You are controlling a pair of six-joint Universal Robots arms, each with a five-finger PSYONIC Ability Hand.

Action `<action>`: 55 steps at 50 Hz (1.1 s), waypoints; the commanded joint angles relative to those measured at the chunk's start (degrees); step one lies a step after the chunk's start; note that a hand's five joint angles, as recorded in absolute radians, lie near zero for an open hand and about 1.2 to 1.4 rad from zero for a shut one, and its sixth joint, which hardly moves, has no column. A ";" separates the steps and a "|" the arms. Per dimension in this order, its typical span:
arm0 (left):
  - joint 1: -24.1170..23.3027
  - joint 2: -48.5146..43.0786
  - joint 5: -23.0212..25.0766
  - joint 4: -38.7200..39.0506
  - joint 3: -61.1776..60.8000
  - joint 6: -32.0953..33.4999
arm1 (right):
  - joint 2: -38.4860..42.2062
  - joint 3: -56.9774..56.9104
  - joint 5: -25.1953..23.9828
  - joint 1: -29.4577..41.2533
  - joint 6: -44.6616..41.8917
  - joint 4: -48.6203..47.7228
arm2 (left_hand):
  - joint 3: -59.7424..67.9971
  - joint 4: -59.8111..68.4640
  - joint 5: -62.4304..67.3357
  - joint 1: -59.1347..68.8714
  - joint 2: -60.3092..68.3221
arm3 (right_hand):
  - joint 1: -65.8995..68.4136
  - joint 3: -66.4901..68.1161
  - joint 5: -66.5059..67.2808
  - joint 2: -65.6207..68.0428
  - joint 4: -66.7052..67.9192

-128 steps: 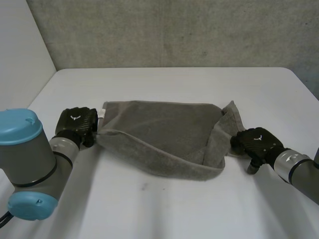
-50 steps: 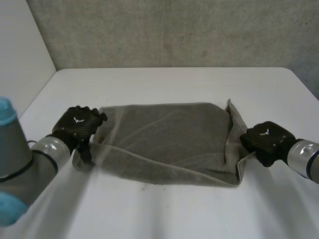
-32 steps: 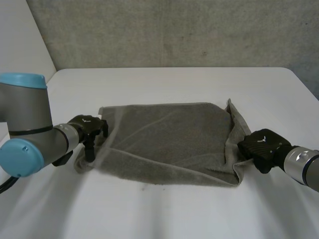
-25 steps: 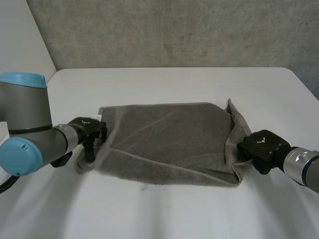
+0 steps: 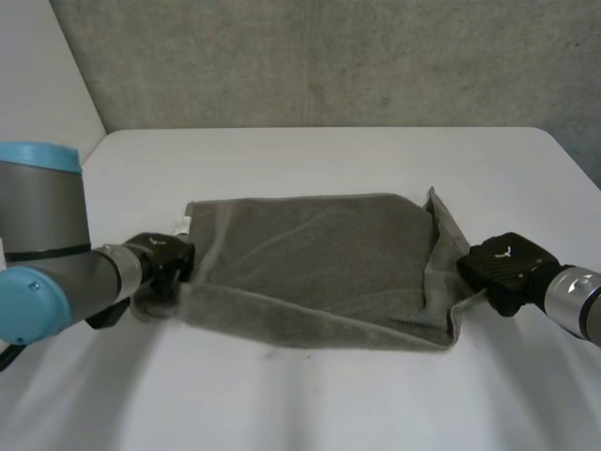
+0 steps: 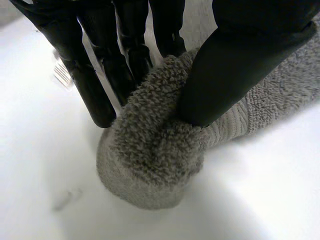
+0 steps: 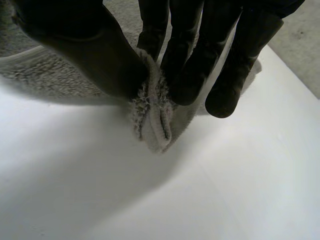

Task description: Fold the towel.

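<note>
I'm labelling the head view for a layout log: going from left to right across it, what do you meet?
left arm → left hand → towel → right hand → right arm

a: what does the towel (image 5: 319, 258) look like?
b: grey terry cloth, spread wide across the middle of the white surface (image 5: 310, 404), roughly a rectangle.
a: lying flat?
b: mostly. the near edge is a thick rolled band, and the near left corner is bunched into a soft wad (the loops show clearly up close). the right end stands up in a crumpled ridge, its edge doubled. a small white label (image 5: 184, 224) sits at the far left corner.
</note>
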 commanded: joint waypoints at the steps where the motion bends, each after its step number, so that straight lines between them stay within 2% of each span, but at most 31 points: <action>1: -0.02 11.79 -0.03 0.09 -1.76 -0.78 | -7.82 -4.22 -0.18 -1.68 1.23 6.42 | 12.69 12.57 13.43 14.08 12.57 | 3.73 3.65 2.94 5.09 3.29; 5: -0.20 17.71 0.06 0.18 -2.82 -0.61 | -13.48 -7.83 -2.56 -3.97 2.56 11.72 | 12.69 12.57 13.43 14.08 12.57 | 3.73 3.65 2.94 5.09 3.29; 7: 0.06 23.92 -0.11 0.26 -3.17 -0.52 | -17.68 -12.82 -6.06 -6.16 3.69 17.05 | 12.69 12.57 13.43 14.08 12.57 | 3.73 3.65 2.94 5.09 3.29; 8: 0.06 23.95 -0.12 0.26 -3.17 -0.52 | -17.70 -12.84 -6.08 -6.17 3.70 17.08 | 12.69 12.57 13.43 14.08 12.57 | 3.73 3.65 2.94 5.09 3.29; 13: 2.52 35.35 0.06 0.26 -1.68 -0.43 | -25.15 -24.77 -11.43 -11.96 6.68 25.85 | 12.69 12.57 13.43 14.08 12.57 | 3.73 3.65 2.94 5.09 3.29; 17: 5.41 39.94 -0.03 0.27 0.87 -0.95 | -25.87 -33.56 -13.28 -14.17 9.84 28.41 | 12.69 12.57 13.43 14.08 12.57 | 3.73 3.65 2.94 5.09 3.29; 21: 7.09 40.48 -0.03 0.26 1.31 -2.36 | -25.70 -37.45 -13.28 -14.43 12.14 29.03 | 12.69 12.57 13.43 14.08 12.57 | 3.73 3.65 2.94 5.09 3.29; 25: 7.80 39.60 0.41 0.00 0.18 -4.29 | -20.63 -39.04 -13.55 -15.13 12.05 31.57 | 12.69 12.57 13.43 14.08 12.57 | 3.73 3.65 2.94 5.09 3.29; 27: 7.80 38.54 0.59 0.00 -0.88 -4.30 | -17.70 -38.86 -13.46 -15.05 11.79 32.55 | 12.69 12.57 13.43 14.08 12.57 | 3.73 3.65 2.94 5.09 3.29; 30: 6.92 29.96 0.50 0.35 -2.38 -4.38 | -11.47 -37.72 -12.58 -14.00 9.86 33.34 | 12.69 12.57 13.43 14.08 12.57 | 3.73 3.65 2.94 5.09 3.29; 31: 6.92 29.93 0.50 0.35 -2.38 -4.39 | -11.46 -37.72 -12.58 -13.99 9.85 33.34 | 12.69 12.57 13.43 14.08 12.57 | 3.73 3.65 2.94 5.09 3.29; 33: 6.13 23.11 0.41 0.70 -0.90 -4.56 | -7.18 -37.54 -11.18 -10.94 7.75 33.16 | 12.69 12.57 13.43 14.08 12.57 | 3.73 3.65 2.94 5.09 3.29; 36: 5.60 19.73 0.24 1.23 0.61 -4.65 | -4.16 -38.16 -10.03 -8.72 6.86 33.16 | 12.69 12.57 13.43 14.08 12.57 | 3.73 3.65 2.94 5.09 3.29; 38: 3.77 12.38 -0.03 2.11 5.07 -5.00 | 1.61 -40.69 -6.80 -3.82 6.16 32.90 | 12.69 12.57 13.43 14.08 12.57 | 3.73 3.65 2.94 5.09 3.29; 39: 3.75 12.35 -0.03 2.11 5.09 -5.00 | 1.64 -40.71 -6.78 -3.80 6.16 32.90 | 12.69 12.57 13.43 14.08 12.57 | 3.73 3.65 2.94 5.09 3.29; 41: 2.35 6.75 -0.03 2.20 10.42 -6.22 | 6.71 -44.29 -2.84 1.27 6.25 32.46 | 12.69 12.57 13.43 14.08 12.57 | 3.73 3.65 2.94 5.09 3.29; 44: 2.08 4.09 -0.03 2.29 13.53 -6.76 | 9.11 -46.24 -1.33 2.97 6.51 31.49 | 12.69 12.57 13.43 14.08 12.57 | 3.73 3.65 2.94 5.09 3.29; 46: 1.56 -0.37 -0.12 2.81 20.96 -7.20 | 13.75 -51.49 1.29 5.07 6.95 28.52 | 12.69 12.57 13.43 14.08 12.57 | 3.73 3.65 2.94 5.09 3.29; 47: 1.56 -0.39 -0.12 2.81 21.00 -7.20 | 13.77 -51.52 1.31 5.08 6.95 28.51 | 12.69 12.57 13.43 14.08 12.57 | 3.73 3.65 2.94 5.09 3.29; 49: 1.38 -3.89 -1.86 4.21 30.53 -7.37 | 17.53 -59.82 3.67 6.56 9.49 24.40 | 12.69 12.57 13.43 14.08 12.57 | 3.73 3.65 2.94 5.09 3.29; 50: 1.38 -3.91 -1.87 4.22 30.58 -7.37 | 17.55 -59.87 3.68 6.57 9.50 24.38 | 12.69 12.57 13.43 14.08 12.57 | 3.73 3.65 2.94 5.09 3.29; 52: 0.86 -6.53 -5.11 6.58 41.51 -7.90 | 20.35 -70.53 7.00 7.97 13.17 19.39 | 12.69 12.57 13.43 14.08 12.57 | 3.73 3.65 2.94 5.09 3.29; 53: 0.85 -6.55 -5.13 6.59 41.57 -7.90 | 20.36 -70.59 7.02 7.98 13.19 19.37 | 12.69 12.57 13.43 14.08 12.57 | 3.73 3.65 2.94 5.09 3.29; 55: 0.68 -7.60 -7.84 10.18 51.89 -9.56 | 21.06 -79.95 9.99 8.33 17.48 13.60 | 12.69 12.57 13.43 14.08 12.57 | 3.73 3.65 2.94 5.09 3.29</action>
